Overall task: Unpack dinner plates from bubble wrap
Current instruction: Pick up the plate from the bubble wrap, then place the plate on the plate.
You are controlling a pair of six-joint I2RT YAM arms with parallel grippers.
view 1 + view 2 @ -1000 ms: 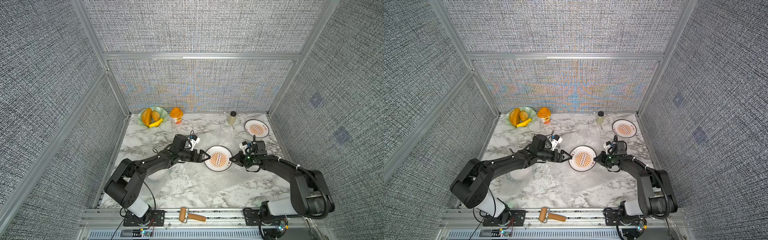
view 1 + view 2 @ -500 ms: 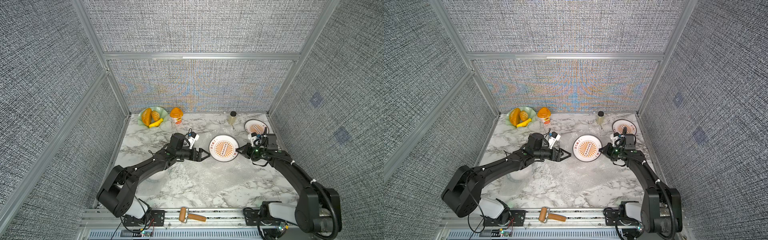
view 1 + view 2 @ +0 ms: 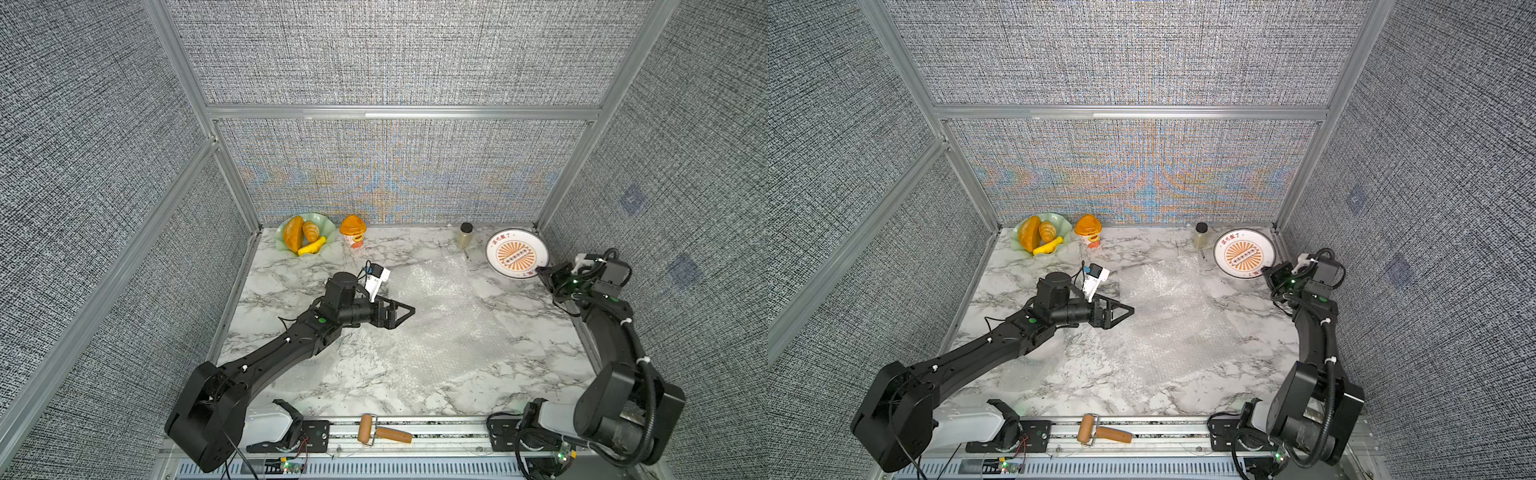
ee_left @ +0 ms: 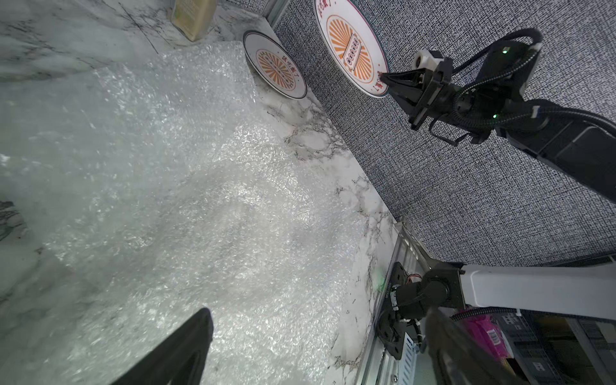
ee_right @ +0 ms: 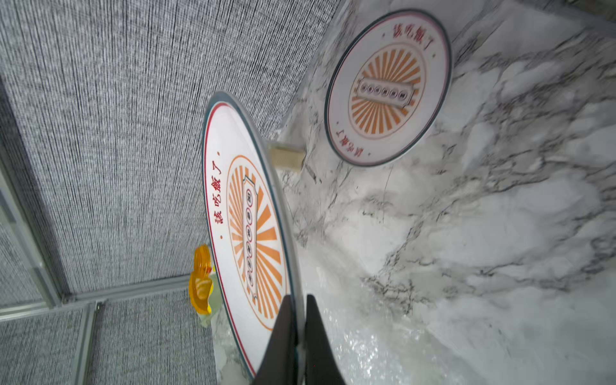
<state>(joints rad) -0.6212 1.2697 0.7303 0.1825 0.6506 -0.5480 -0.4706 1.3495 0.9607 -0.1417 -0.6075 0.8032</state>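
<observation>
We found two sunburst plates unwrapped: the resting plate (image 5: 386, 86) lay at the far right corner, the lifted plate (image 5: 246, 233) above it, its rim clenched by the right gripper (image 5: 298, 333). The left gripper (image 3: 405, 311) gaped empty over the flattened bubble wrap (image 3: 449, 316). We saw no third plate.

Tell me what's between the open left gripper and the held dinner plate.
Mostly bubble wrap, spread over the marble table, as both top views show.
</observation>
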